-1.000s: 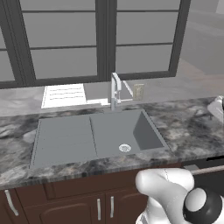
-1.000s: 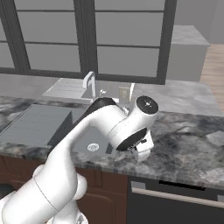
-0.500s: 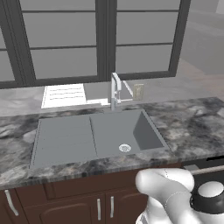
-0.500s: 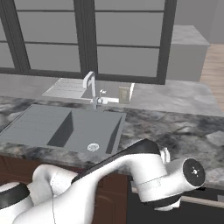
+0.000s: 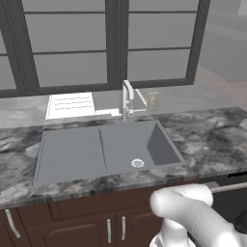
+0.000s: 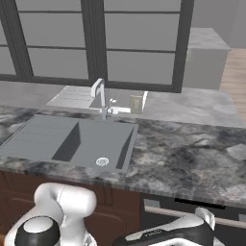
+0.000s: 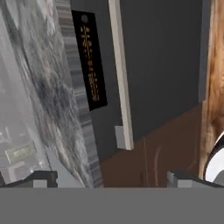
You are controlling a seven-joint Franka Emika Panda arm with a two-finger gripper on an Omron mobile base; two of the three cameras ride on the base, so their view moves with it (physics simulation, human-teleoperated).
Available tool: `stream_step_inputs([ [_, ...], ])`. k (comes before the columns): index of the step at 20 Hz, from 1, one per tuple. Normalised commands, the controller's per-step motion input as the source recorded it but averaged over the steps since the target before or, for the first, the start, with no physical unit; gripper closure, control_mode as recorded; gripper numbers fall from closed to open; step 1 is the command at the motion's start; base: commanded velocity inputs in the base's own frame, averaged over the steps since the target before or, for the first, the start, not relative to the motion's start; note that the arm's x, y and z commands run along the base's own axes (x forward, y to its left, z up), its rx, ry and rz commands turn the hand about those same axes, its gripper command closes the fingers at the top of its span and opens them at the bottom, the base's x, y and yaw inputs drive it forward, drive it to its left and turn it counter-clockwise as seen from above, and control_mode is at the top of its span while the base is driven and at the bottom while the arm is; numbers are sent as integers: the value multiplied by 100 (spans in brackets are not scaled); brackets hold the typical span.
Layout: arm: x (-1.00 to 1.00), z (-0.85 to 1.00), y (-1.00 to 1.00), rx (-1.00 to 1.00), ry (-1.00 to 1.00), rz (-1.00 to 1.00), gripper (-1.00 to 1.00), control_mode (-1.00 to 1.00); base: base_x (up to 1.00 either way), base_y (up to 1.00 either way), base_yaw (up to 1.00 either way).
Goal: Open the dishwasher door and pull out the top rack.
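Dishwasher door [image 7: 162,65]: dark panel, shut, set under the marbled grey countertop [image 6: 192,153], right of the sink [image 5: 103,149]. In the hand view the scene is rolled, so the door's silver bar handle [image 7: 121,74] runs top to bottom, w/ the dark control strip [image 7: 91,61] beside it, betw. handle and counter edge. Brown cabinet front [image 7: 148,162] adjoins the door near the handle's end.

Gripper [image 7: 112,177]: two dark fingertips [image 7: 41,178] at the bottom of the hand view, spread well apart, nothing betw. them, clear of the handle.

Right base view: handle [image 6: 187,212] visible below counter edge, arm low in front of it. Left base view: handle end [image 5: 230,187] at far right.

Top rack: cannot tell, door closed over it.

Faucet [image 5: 127,99] behind the sink, below the wall cabinets.
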Motion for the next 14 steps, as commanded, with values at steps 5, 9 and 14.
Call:
stream_step_inputs([
  [5, 17, -44, -62, 1, -38, 5, -100, -100, 0, 0, 0],
  [9, 15, -68, -16, -5, -37, 3, -100, -100, 0, 0, 0],
  [14, 16, -70, -8, -3, -20, 3, -100, -100, 0, 0, 0],
])
